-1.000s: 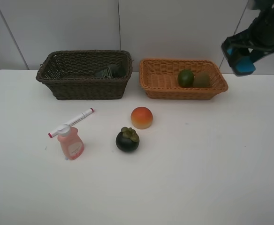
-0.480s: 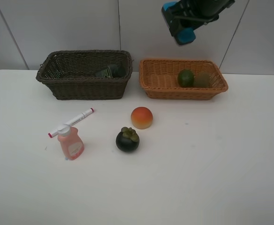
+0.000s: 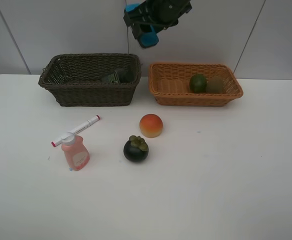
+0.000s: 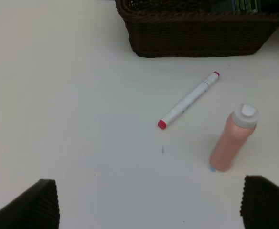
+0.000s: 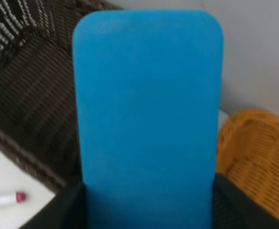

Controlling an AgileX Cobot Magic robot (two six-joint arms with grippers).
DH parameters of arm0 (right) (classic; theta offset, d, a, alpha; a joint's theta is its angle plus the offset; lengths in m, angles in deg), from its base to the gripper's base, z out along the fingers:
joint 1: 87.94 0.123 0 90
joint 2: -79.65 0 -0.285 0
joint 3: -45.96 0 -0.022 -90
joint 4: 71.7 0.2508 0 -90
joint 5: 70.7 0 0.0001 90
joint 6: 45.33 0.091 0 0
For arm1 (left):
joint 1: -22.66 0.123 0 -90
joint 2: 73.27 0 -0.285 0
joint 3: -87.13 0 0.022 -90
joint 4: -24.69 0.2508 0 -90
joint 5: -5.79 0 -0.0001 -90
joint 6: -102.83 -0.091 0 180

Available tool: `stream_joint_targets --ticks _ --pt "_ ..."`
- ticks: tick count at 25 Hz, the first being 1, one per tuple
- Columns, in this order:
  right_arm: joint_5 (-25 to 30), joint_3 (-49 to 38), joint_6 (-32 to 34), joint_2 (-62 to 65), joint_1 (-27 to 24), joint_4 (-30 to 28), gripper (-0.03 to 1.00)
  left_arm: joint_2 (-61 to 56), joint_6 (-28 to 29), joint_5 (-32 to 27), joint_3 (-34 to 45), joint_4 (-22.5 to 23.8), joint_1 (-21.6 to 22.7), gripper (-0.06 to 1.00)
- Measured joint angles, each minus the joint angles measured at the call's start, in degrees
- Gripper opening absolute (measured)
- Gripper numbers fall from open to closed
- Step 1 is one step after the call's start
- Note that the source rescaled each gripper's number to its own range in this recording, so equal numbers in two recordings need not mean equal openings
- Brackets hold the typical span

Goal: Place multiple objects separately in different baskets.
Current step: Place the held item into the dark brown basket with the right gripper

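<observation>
The blue flat block [image 5: 146, 114] sat clamped in my right pincer [image 3: 147, 27], its broad face filling the right wrist view. It hung high above the bench [image 3: 226, 175], roughly over the gap between the two baskets and toward the right end of the dark brown basket [image 3: 93, 95].

That basket held the dark grey bottle [image 3: 117, 76]. The light basket [image 3: 196, 99] held the green fruit [image 3: 198, 83] with the kiwi [image 3: 215, 85] just beside it. So I judged that the block belonged with the bottle, in the dark basket.

To do the drop well, I thought the block should travel further left until it was clearly over the basket's open middle, not its rim. It should then come down inside the walls before I let go, since a flat block released from that height could bounce or lodge on the wicker edge. Aiming for the bare floor left of the bottle would avoid striking it.

Out on the bench lay the peach [image 3: 151, 125], the mangosteen [image 3: 136, 149], the pink bottle [image 3: 75, 152] and the marker [image 3: 76, 131], none yet sorted. My left pincer [image 4: 151, 210] was spread wide and empty, held well back from the marker and pink bottle.
</observation>
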Motion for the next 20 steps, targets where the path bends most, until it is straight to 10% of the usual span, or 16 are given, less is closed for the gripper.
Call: stream_joint_targets --ticks 20 --pt "-33.44 3.68 -8.83 -19.10 3.47 8.34 0.29 0.00 0.00 0.00 0.00 0.00 0.00 0.99"
